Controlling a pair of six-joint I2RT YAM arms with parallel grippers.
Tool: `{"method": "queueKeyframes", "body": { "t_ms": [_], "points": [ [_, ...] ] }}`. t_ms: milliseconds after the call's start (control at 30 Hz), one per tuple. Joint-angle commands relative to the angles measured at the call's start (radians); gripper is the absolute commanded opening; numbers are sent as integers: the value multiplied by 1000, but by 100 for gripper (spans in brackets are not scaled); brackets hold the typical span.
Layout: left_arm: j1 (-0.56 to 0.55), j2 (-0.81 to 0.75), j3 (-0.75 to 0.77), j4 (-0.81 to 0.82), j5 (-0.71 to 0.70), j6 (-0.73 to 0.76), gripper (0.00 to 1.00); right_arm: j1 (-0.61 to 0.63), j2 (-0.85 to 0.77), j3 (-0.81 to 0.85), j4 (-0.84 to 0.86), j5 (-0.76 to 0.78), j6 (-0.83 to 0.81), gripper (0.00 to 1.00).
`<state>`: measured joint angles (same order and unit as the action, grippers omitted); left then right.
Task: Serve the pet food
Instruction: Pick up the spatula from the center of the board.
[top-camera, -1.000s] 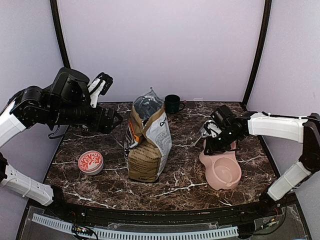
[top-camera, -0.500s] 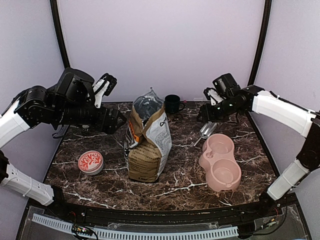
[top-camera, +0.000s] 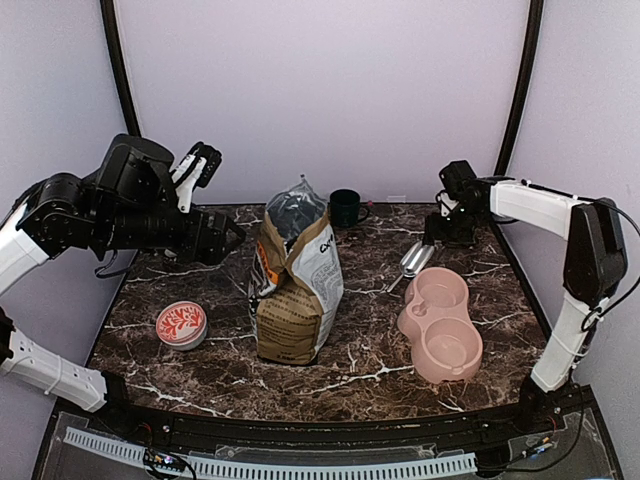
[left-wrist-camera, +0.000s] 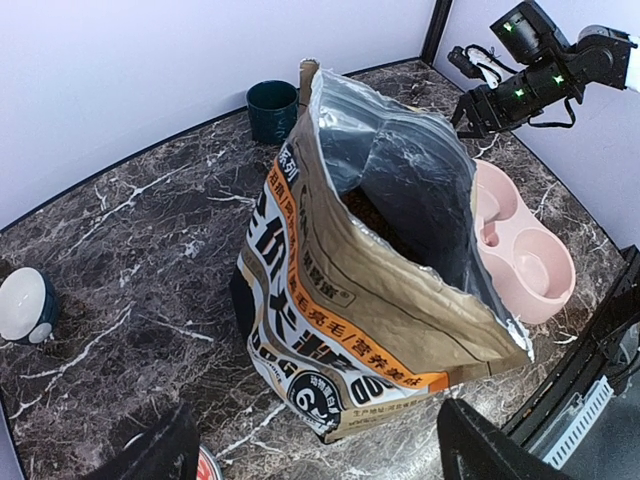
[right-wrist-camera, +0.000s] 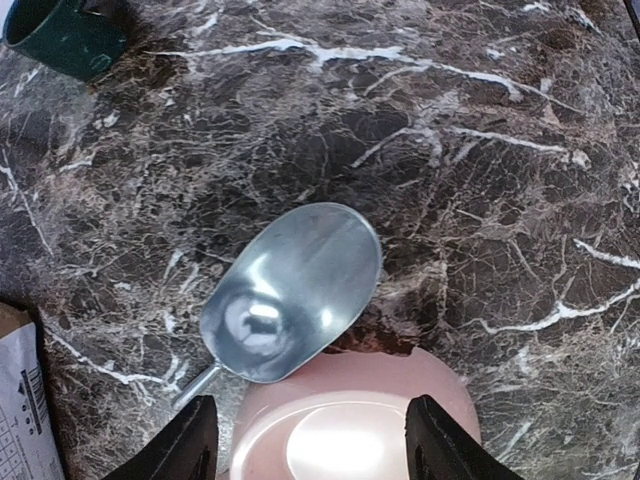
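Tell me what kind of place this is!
Probably a robot test booth, not a home: lilac walls close around a marble-look table, a left arm and right arm reach over it, with a pet-food bag, pink double bowl and scoop set out.

Deep inside an upright, open tan-and-white paper bag (left-wrist-camera: 340, 330), small reddish-brown dry kibble pellets (left-wrist-camera: 372, 218) lay loosely heaped.

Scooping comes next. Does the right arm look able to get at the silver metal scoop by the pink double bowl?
Probably yes: the right gripper hangs open above the silver metal scoop, which lies uncovered on the marble tabletop with nothing across it.
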<state>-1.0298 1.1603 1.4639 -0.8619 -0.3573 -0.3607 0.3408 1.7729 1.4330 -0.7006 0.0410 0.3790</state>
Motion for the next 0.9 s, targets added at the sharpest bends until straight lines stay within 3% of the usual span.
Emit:
{"method": "queueKeyframes", "body": {
  "t_ms": [0, 167, 567, 867],
  "points": [
    [2, -25, -19, -4, -52, -7, 86, -34, 39, -24, 63, -39, -12, 63],
    [2, -15, -6, -5, -88, 7, 99, -67, 86, -50, 149, -111, 9, 59],
    [4, 33, 54, -15, -124, 32, 99, -93, 162, -82, 286, -182, 29, 48],
    [4, 69, 103, -4, -109, 46, 96, -105, 199, -102, 369, -251, 33, 23]
  ]
}}
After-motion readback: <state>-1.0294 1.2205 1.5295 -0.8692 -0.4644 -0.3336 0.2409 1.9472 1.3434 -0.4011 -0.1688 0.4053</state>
